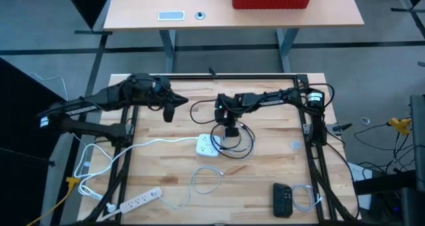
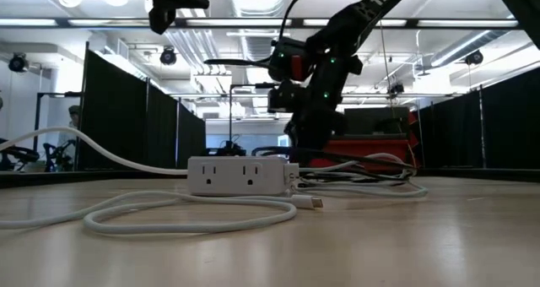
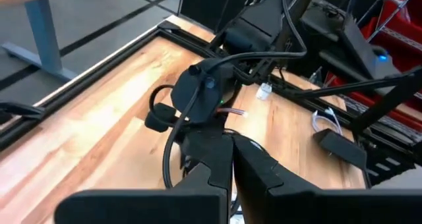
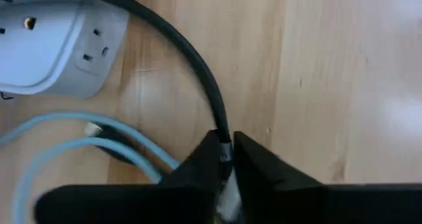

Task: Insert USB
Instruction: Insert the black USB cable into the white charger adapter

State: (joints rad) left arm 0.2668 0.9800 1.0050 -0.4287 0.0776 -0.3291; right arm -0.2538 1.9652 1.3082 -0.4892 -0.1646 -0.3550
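Holding a black cable (image 4: 198,66) is what my right gripper (image 4: 224,159) does now, low in the middle of the right wrist view, with both dark fingers (image 4: 198,168) pinching the cable's silver end. I think that end is the USB plug, but I cannot see it well. Just beside it, in the upper left of that view, sits the white power block (image 4: 49,43), and a white cable tip (image 4: 92,127) lies loose on the wood.

In the high view the right gripper (image 1: 229,129) hangs over the middle of the table (image 1: 279,166), near the white power block (image 1: 208,145). The black cable loops around there in a messy ring.

My worries: the plug could slip or twist in my pinch, because I hold only a small bit of it. It could miss the hole if I come in crooked. The block is light, so a push may slide it away. The loops may snag my fingers.

Farther off, my left gripper (image 1: 167,112) waits up and to the left of the block, its fingers pressed almost together, holding nothing.
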